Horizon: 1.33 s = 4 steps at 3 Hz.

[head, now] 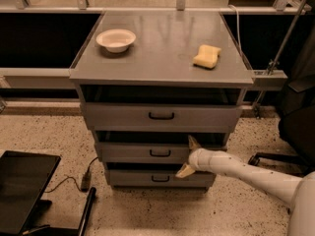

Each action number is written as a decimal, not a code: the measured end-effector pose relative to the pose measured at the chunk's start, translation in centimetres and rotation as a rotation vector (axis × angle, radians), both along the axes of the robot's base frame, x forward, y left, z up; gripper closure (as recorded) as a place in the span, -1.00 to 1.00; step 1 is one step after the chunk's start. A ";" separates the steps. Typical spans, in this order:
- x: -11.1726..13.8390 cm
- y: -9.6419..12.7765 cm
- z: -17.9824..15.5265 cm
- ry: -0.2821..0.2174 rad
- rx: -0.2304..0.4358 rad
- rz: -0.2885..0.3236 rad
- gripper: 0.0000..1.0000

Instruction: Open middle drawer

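- One middle drawer (pixel 130 152), second of three stacked under the table (pixel 162 50).
- One gripper (pixel 189 157) at 3 o'clock of its handle (pixel 160 153); two fingers (pixel 193 142) spread wide, holding nothing.
- One bowl (pixel 116 39) at 10 o'clock, one sponge (pixel 206 56) at 2 o'clock.

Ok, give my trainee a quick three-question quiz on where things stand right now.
1. True or false: the gripper is shut on the middle drawer's handle.
2. Which lies on the cabinet top along with the white bowl? A mug; B yellow sponge; C banana.
3. Fill in: in the camera view, the gripper sits to the ___ of that handle.
Key: 1 false, the gripper is open and beside the middle drawer's handle, not on it; 2 B; 3 right.
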State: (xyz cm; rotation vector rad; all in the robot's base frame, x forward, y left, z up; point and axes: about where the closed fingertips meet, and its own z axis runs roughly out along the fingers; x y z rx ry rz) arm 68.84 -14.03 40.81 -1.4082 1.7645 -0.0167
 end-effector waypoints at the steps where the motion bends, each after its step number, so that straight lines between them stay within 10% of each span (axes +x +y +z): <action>1: 2.1 1.2 1.0 -0.058 -0.002 0.015 -1.00; 4: 2.0 -0.1 -0.8 -0.064 -0.028 0.029 -1.00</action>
